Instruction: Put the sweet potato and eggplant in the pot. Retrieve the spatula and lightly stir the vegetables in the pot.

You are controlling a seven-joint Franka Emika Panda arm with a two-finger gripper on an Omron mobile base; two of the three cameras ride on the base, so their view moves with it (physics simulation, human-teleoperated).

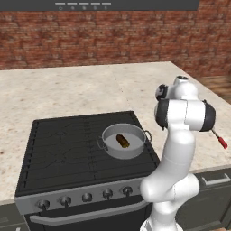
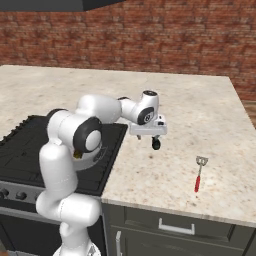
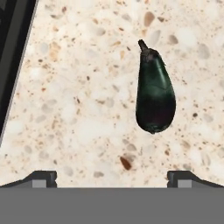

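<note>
the sweet potato (image 1: 122, 140) lies inside the pot (image 1: 108, 146) on the stove (image 1: 67, 149), so the first placement reads as complete. the step in hand is the eggplant (image 3: 155, 92), which lies flat on the speckled counter (image 3: 78, 100), just beside the stove edge and apart from it, with its stem pointing toward the top of the hand view. my gripper (image 2: 152, 135) hangs over this spot with the hand facing down; its finger tips (image 3: 43, 177) stand wide at the two bottom corners of the hand view with nothing between them, so the gripper is open and empty. the eggplant sits to the right of the midline between the tips, not centred. my judgement is that the next move calls for a sideways shift until the body lies between the fingers, then a straight descent and a close across its narrow width. the rounded, glossy body may roll or slip if gripped off centre. the spatula (image 2: 199, 173) lies on the counter well apart from the gripper, untouched, red handle toward the cabinet front.
</note>
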